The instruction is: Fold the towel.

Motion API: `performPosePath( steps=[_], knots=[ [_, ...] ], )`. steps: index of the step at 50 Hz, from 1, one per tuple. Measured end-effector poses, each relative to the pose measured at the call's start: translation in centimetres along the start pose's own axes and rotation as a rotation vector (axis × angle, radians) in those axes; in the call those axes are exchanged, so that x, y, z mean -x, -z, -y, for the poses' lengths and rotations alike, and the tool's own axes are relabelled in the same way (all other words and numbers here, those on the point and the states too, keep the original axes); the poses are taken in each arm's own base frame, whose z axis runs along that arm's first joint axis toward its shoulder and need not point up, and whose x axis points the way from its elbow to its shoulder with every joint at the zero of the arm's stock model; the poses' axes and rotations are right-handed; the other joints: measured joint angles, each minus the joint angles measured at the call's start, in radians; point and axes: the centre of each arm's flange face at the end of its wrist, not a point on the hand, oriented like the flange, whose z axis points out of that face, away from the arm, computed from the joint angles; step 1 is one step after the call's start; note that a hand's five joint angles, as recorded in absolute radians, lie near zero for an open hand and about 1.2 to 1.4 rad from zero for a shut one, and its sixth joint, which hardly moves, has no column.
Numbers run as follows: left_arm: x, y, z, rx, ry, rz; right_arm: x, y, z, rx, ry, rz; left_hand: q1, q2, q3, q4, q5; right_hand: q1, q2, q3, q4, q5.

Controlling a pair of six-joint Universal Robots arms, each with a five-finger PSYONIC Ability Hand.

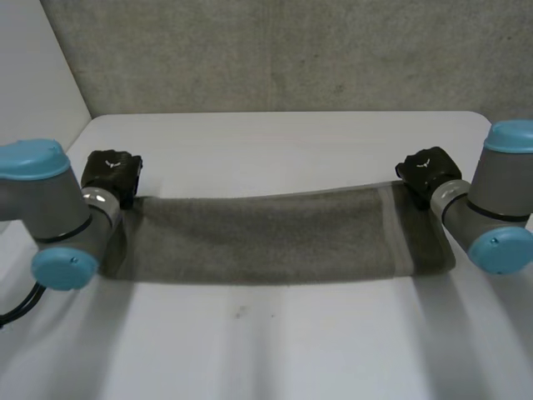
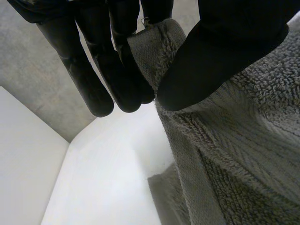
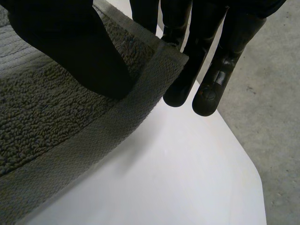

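Grey terry cloth forms the towel [image 1: 266, 237], which is stretched lengthwise across the white table [image 1: 275, 350] between the 2 hands. A paler woven band [image 1: 398, 233] is seen across the towel near its right end.

The left hand [image 1: 111, 177] is positioned at the towel's far left corner. In the left wrist view, this corner is pinched between the thumb [image 2: 220, 56] and the straight fingers [image 2: 119, 70]. The hemmed corner is held clear of the table, and the cloth hangs down from the grasp toward the surface below.

The right hand [image 1: 426, 173] is positioned at the towel's far right corner. In the right wrist view, its thumb [image 3: 70, 51] is pressed onto the upper face of the cloth, while its fingers [image 3: 206, 70] extend beneath and past the hemmed corner. The corner is thereby clamped between thumb and fingers and is held above the table.

In the head view, the far long edge is drawn nearly straight between the 2 grasped corners, and the near long edge is seen resting on the table. The left arm [image 1: 50, 208] and the right arm [image 1: 500, 208] are located at the towel's 2 ends. A grey textured wall [image 1: 275, 50] is seen behind the table's far edge.
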Motion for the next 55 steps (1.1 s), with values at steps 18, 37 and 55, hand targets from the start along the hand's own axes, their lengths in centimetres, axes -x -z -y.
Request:
performPosePath(
  steps=[18, 37, 55],
  knots=[
    [-1.2, -2.2, 0.1, -0.028, 0.002, 0.024, -1.6, -1.2, 1.4, -0.022, -0.019, -0.106, -0.893, -0.956, -0.954, -0.957, -0.918, -0.761, -0.945, -0.977, -0.959, -0.920],
    [4.1, 6.5, 8.4, -0.199, 0.186, 0.084, -3.4, 9.2, 5.6, -0.070, -0.200, -0.022, -0.982, -1.052, -1.049, -1.050, -0.996, -0.761, -0.945, -0.977, -0.959, -0.925],
    [4.4, 10.5, 2.4, -0.043, 0.432, 0.005, -0.7, 10.9, -2.7, 0.079, -0.278, 0.137, -0.982, -1.052, -1.049, -1.050, -0.998, -0.744, -0.920, -0.932, -0.934, -0.893]
  ],
)
